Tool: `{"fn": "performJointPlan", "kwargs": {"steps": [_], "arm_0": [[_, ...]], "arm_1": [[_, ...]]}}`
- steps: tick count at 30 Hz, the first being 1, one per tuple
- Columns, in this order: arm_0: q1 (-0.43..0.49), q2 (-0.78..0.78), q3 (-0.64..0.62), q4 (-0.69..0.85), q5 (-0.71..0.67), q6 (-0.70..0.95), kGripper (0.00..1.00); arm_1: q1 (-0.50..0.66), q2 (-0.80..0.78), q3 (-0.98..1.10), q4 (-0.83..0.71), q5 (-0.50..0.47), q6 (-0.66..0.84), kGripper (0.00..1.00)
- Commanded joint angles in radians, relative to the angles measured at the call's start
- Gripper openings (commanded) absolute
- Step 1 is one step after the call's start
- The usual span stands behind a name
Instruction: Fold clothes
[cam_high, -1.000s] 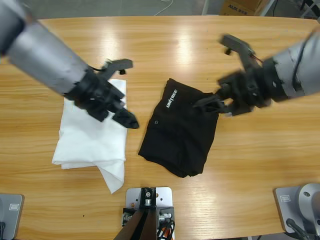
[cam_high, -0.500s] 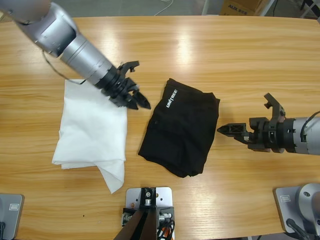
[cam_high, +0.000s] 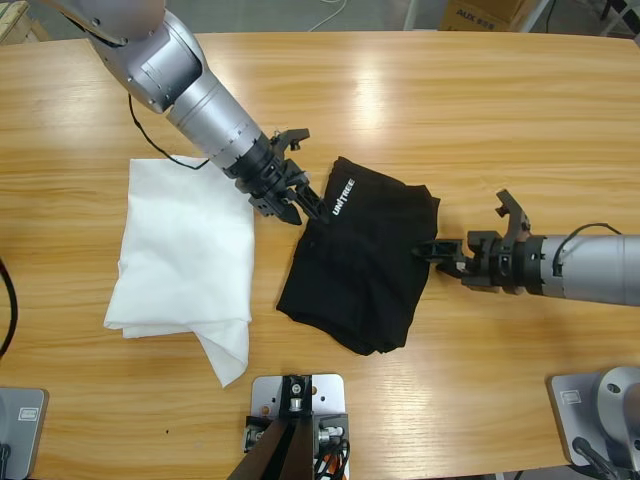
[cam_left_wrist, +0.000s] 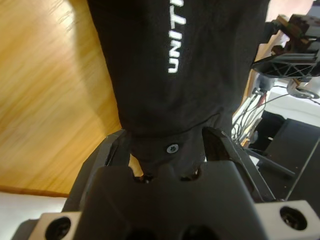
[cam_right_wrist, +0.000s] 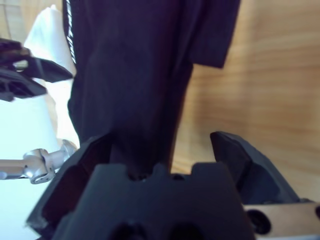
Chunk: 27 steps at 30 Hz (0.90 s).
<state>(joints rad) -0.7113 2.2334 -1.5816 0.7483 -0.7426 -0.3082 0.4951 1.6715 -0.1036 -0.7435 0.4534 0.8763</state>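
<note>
Black T-shirt (cam_high: 358, 260) lies folded in a rough bundle mid-table (cam_high: 420, 110), white "UNITREE" lettering near its upper left edge. Left gripper (cam_high: 304, 207) comes in from upper left, tips at the shirt's upper left edge beside the lettering. Right gripper (cam_high: 428, 249) reaches in from the right, tips at the shirt's right edge. White garment (cam_high: 185, 262) lies flat to the left, apart from the shirt.

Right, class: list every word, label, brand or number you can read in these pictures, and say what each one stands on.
"UNITREE": white letters on the black T-shirt, near its upper left edge in the high view, close to the left gripper.
"UNIT...": the same lettering in the left wrist view, cut off by the picture's top edge.
Dark print on the cardboard box beyond the table: too blurred to read for certain.
The white garment shows no text.
</note>
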Motion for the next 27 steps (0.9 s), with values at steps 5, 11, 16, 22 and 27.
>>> {"fn": "performJointPlan", "kwargs": {"steps": [5,11,16,22,27], "arm_0": [[-0.002,0.062,0.011,0.108,0.189,-0.017,0.962],[-0.015,0.080,-0.016,0.118,0.227,-0.048,0.876],[-0.038,0.103,-0.058,0.124,0.215,-0.051,0.681],[-0.046,0.132,-0.114,0.157,0.169,-0.048,0.473],[-0.050,0.152,-0.163,0.177,0.120,-0.041,0.393]], "arm_1": [[-0.017,0.088,0.061,-0.061,0.019,0.004,0.830],[-0.022,0.092,0.066,-0.067,0.019,-0.003,0.830],[-0.029,0.112,0.067,-0.081,0.023,-0.011,0.830],[-0.030,0.139,0.073,-0.109,0.025,-0.011,0.830],[-0.032,0.146,0.074,-0.117,0.025,-0.011,0.830]]}}
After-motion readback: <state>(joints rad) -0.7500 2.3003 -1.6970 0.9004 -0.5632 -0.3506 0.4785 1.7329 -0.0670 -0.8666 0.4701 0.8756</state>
